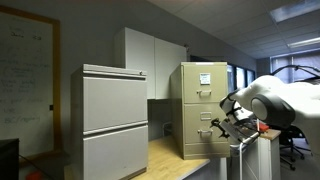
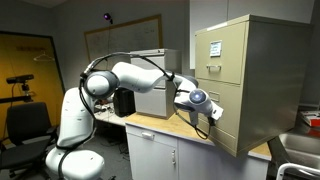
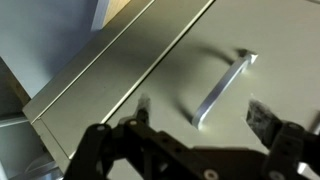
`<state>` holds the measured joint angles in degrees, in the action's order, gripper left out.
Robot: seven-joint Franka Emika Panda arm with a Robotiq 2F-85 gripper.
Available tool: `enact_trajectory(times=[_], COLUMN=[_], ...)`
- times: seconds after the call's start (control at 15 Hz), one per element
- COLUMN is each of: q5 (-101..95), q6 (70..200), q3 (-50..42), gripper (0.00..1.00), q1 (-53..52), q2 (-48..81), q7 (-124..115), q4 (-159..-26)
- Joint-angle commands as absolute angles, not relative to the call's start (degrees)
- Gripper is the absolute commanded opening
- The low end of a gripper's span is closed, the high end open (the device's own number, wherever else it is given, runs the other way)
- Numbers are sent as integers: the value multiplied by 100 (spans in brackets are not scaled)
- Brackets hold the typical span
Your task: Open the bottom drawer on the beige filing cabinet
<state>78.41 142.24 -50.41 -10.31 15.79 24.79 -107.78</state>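
The beige filing cabinet (image 1: 205, 105) stands on a wooden counter and shows in both exterior views (image 2: 255, 70). Its bottom drawer (image 1: 202, 132) (image 2: 226, 118) looks closed. In the wrist view the drawer front (image 3: 275, 35) fills the picture, with its small metal handle (image 3: 222, 88) slanting across it. My gripper (image 3: 203, 112) is open, with one finger on each side of the handle's lower end, close to the front and not gripping it. The gripper also shows right in front of the drawer in both exterior views (image 1: 222, 125) (image 2: 208, 115).
A wider pale grey cabinet (image 1: 113, 120) stands next to the beige one and shows behind the arm (image 2: 155, 70). A tall white cupboard (image 1: 150, 55) is behind. The wooden counter (image 1: 175, 155) (image 2: 150, 124) runs below. An office chair (image 2: 25, 125) stands by the robot base.
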Motion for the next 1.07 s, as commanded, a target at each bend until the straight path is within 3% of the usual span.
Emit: enact_trajectory(times=[0.0, 0.4, 1.0], q5=[7756, 6909, 6419], q6=[14181, 14419, 14395], q3=[-3765, -2468, -1590], gripper=[100, 100, 100], q1=[414, 1848, 2301], q2=[2275, 2682, 2484], q7=[2213, 1786, 1732], q4=[-9841, -8827, -8839])
